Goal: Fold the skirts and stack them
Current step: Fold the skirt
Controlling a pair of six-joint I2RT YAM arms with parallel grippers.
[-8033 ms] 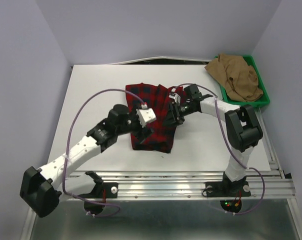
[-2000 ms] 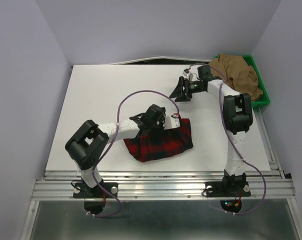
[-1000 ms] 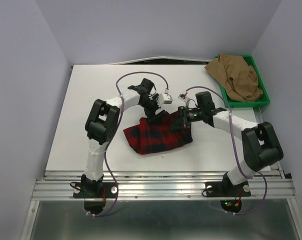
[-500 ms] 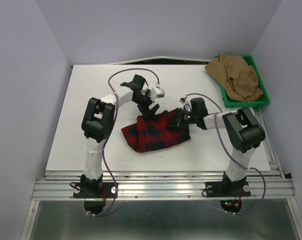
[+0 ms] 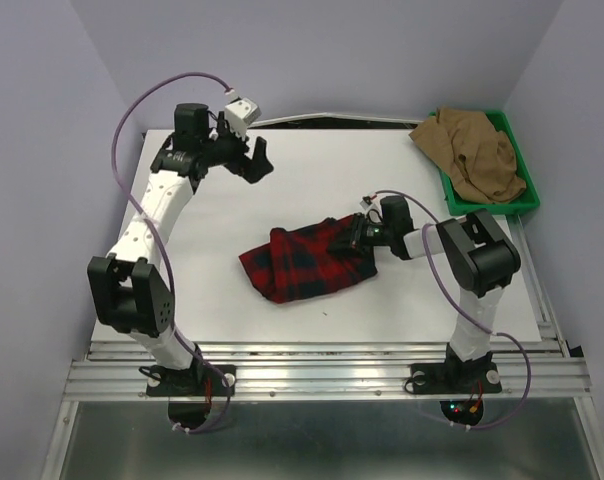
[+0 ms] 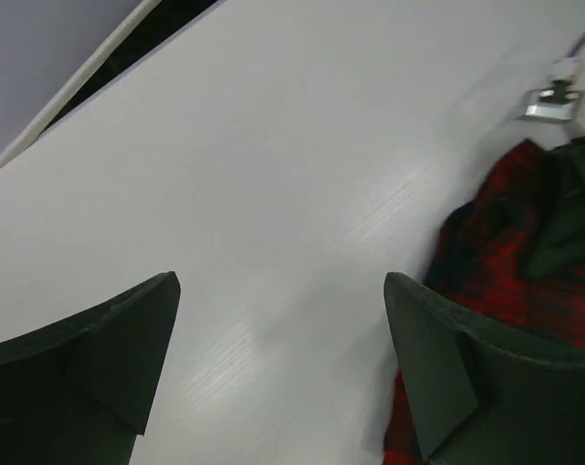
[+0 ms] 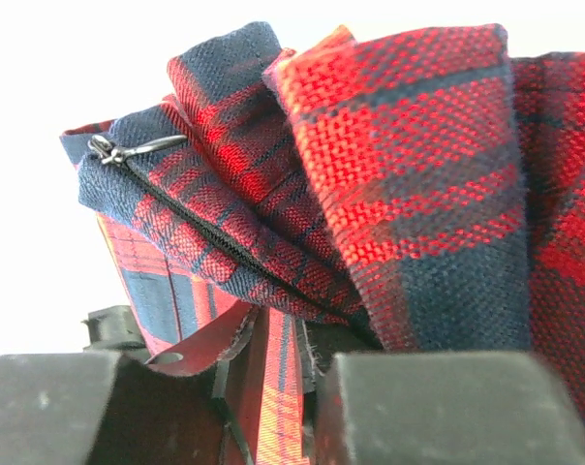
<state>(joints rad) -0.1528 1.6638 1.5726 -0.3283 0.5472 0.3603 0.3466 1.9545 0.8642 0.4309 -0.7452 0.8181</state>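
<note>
The red plaid skirt (image 5: 307, 262) lies folded in a bunched strip at the table's middle. My right gripper (image 5: 363, 236) is at its right end, shut on a fold of the plaid cloth (image 7: 389, 194) near the zipper (image 7: 176, 208); cloth sits between my fingers (image 7: 273, 387). My left gripper (image 5: 254, 160) is open and empty, raised over the back left of the table, well away from the skirt. In the left wrist view the gripper (image 6: 281, 283) frames bare table, with the red skirt (image 6: 506, 271) at the right. The tan skirt (image 5: 474, 152) lies crumpled in the green tray (image 5: 514, 205).
The green tray stands at the back right corner, beside the right arm's elbow (image 5: 482, 250). Purple cables loop off both arms. White table (image 5: 212, 270) shows left of and in front of the red skirt.
My left gripper swung up and back, away from the red skirt. My right gripper stayed at the skirt's right end. The skirt shifted slightly left.
</note>
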